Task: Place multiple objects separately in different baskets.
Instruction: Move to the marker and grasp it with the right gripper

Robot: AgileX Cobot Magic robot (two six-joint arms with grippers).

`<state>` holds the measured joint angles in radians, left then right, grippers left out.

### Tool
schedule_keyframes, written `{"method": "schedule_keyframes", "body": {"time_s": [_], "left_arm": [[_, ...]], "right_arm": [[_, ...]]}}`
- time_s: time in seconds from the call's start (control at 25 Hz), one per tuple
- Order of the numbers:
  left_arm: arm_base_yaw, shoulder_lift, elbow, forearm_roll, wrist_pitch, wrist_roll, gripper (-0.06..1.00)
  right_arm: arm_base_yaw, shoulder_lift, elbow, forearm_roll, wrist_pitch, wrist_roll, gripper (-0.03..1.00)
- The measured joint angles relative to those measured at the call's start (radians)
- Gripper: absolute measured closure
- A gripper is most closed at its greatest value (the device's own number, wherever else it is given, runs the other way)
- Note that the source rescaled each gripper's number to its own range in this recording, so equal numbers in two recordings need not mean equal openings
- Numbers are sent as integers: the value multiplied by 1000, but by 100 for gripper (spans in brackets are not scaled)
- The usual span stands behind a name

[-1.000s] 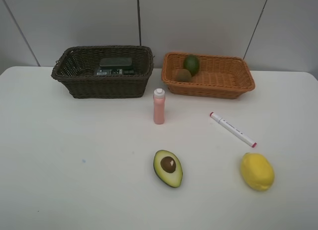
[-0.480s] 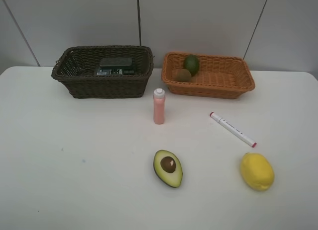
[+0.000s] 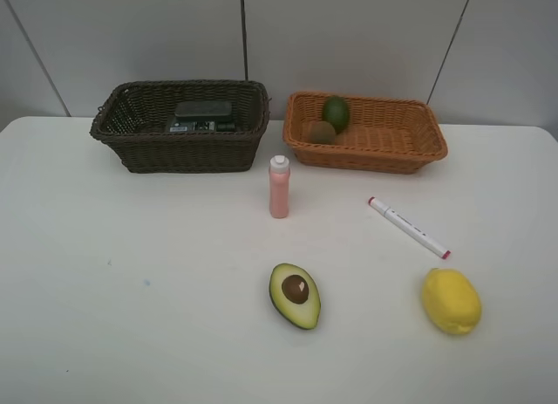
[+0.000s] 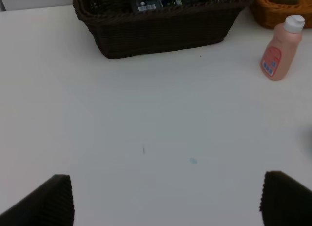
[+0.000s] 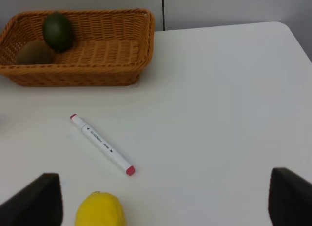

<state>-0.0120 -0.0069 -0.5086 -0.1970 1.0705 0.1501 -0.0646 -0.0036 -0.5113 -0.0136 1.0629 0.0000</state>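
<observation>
Left of the pink bottle [image 3: 279, 187], table [image 3: 131, 247] lies open.

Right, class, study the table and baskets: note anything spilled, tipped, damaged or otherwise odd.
Nothing serious. The pink bottle stands upright, the dark basket and tan basket sit level, nothing has spilled. One tiny bluish speck marks the table.

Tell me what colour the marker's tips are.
Red tips on the white marker, clearest in the right wrist view.
</observation>
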Motion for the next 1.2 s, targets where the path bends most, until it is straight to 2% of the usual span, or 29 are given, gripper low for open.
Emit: {"method": "schedule_keyframes", "body": {"time_s": [0.8,1.0,1.2], "left_arm": [[0,0,0,0,0,0,-5],[0,0,0,0,0,0,-5],[0,0,0,0,0,0,-5]], "right_arm": [[0,23,0,0,0,6,-3],[4,204,0,-1,0,6,-3],[5,559,-15,-2,-15,25,-3]]}}
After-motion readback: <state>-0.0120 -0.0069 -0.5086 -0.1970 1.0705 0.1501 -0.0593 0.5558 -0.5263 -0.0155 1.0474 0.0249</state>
